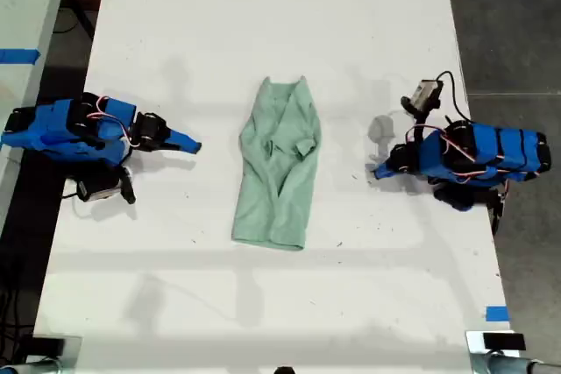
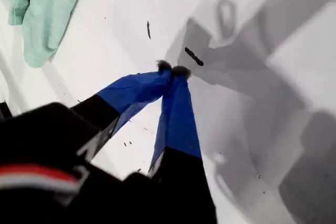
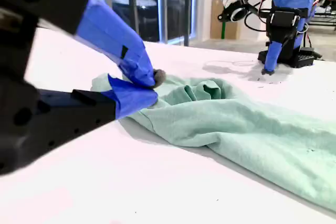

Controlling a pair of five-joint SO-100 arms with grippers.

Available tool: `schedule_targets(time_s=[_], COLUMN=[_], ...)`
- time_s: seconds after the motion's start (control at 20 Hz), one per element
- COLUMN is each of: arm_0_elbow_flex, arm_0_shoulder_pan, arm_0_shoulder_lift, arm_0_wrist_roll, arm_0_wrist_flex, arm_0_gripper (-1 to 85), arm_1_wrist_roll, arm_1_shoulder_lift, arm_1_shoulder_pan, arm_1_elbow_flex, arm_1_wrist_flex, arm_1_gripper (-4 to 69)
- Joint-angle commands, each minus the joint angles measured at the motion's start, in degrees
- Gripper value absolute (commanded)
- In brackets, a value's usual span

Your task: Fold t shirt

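T shirt [image 1: 276, 172] lies mid-bench [image 1: 263, 24], a narrow strip between the two arms. Its long axis runs crosswise to the line joining them, with the collar at the end toward the exterior view's top and the hem opposite. Second tool [image 1: 191, 144] sits to one long side of the shirt, first tool [image 1: 379, 172] to the other. Both have tips pinched together, hold nothing and are clear of the cloth (second looks slightly nearer). Either would reach sideways onto a long edge.

white table [image 1: 263, 24] | dark grey floor [image 1: 508, 15] | tall windows [image 3: 152, 3] | blue tape [image 1: 496, 314]
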State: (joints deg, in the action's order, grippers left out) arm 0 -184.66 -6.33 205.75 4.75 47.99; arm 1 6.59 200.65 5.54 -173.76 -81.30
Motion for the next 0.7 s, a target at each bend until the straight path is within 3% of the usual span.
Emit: schedule_targets(time_s=[0.0,0.65], arm_0_elbow_flex=[-0.53,-0.53], arm_0_shoulder_pan=[-0.88,-0.53], arm_0_shoulder_lift=[0.7,0.7], arm_0_wrist_roll=[-2.72,-2.9], arm_0_wrist_flex=[0.09,0.62], arm_0_gripper=[-0.2,-0.2], arm_1_wrist_roll=[-0.26,-0.44], arm_1_shoulder_lift=[0.35,0.35], arm_1_shoulder_pan=[-0.62,-0.7], arm_1_elbow_flex=[-1.23,-1.41], arm_1_wrist_flex=[-0.09,0.09], arm_1_gripper=[-0.5,-0.5])
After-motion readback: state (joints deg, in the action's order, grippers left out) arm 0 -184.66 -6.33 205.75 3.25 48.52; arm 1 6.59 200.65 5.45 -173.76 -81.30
